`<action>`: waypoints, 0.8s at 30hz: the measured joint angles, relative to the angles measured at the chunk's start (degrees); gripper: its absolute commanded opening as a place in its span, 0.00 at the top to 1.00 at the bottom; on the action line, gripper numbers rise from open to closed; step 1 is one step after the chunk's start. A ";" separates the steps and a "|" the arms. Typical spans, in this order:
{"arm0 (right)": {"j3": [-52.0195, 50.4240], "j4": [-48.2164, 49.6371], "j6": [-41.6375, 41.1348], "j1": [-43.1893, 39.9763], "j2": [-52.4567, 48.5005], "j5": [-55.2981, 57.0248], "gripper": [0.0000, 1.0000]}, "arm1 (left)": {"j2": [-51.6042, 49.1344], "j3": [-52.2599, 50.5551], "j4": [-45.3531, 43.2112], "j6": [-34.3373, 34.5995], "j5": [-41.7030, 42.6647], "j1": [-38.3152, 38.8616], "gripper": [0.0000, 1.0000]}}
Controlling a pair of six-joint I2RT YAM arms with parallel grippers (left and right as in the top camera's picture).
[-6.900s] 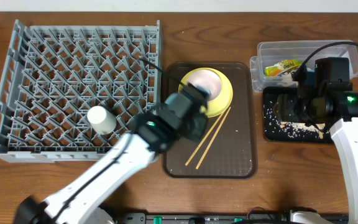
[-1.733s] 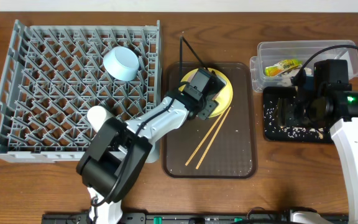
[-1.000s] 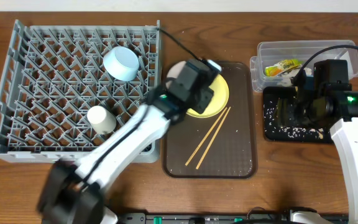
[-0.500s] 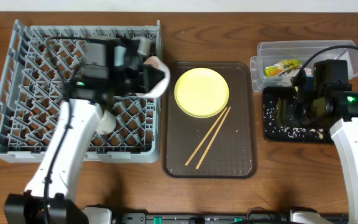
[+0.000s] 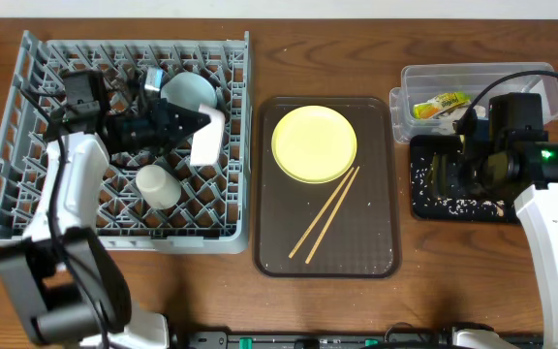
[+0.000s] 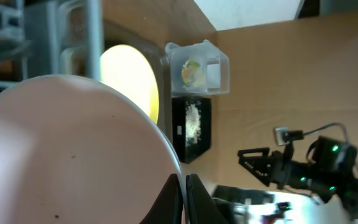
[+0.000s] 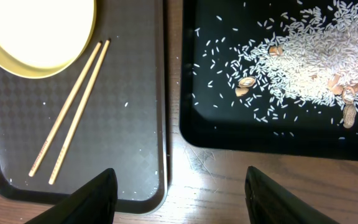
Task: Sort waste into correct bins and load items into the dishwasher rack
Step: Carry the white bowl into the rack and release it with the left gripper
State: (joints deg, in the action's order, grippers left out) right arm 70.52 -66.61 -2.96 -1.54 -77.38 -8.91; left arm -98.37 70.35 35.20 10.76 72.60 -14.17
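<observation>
White-pink bowl [image 5: 209, 136]: on edge over the right part of the dishwasher rack [image 5: 56, 208], pinched at its rim. In the left wrist view its pink inside fills the lower left. Whether it rests on the pegs cannot be told.
Left gripper [image 5: 197, 120]: jaws narrow, clamped on the bowl's rim with one finger on each side. The arm reaches across the rack from 9 o'clock.
Light blue bowl [image 5: 190, 92]: in the rack, just beside the held bowl at its 11 o'clock.
White cup [image 5: 156, 184]: in the rack at 7 o'clock of the held bowl, apart from it.
Yellow plate [image 5: 315, 143]: flat on the brown serving tray [image 5: 371, 242], at 3 o'clock of the held bowl.
Chopsticks [image 5: 325, 215]: on the same tray at 6 o'clock of the plate, side by side, slanting from 1 to 7 o'clock.
Clear tub [image 5: 511, 78]: at 2 o'clock of the serving tray.
Snack wrapper [image 5: 439, 104]: inside the tub, towards its 9 o'clock end.
Black tray [image 5: 424, 208]: at 6 o'clock of the tub.
Rice scraps [image 7: 316, 62]: strewn over the black tray's floor.
Right gripper [image 7: 179, 180]: jaws wide, holding nothing, above the gap between the serving tray and the black tray.
</observation>
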 measured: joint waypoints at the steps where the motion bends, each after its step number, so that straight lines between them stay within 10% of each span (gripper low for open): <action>1: -0.02 0.00 0.00 0.00 0.00 0.00 0.36 | -1.22 -0.02 0.07 0.00 1.79 -0.63 0.94; 12: -0.02 0.00 0.00 0.00 0.00 0.00 0.36 | -4.39 -0.02 2.10 -0.02 5.01 -6.91 0.93; 24: 0.00 -0.28 0.00 0.00 0.00 0.00 0.36 | -5.42 -0.57 3.30 0.39 -7.74 -9.46 0.19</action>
State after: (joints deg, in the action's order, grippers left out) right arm 70.52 -66.89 -2.96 -1.54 -77.38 -8.91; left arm -103.79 69.78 38.50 11.16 64.86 -23.64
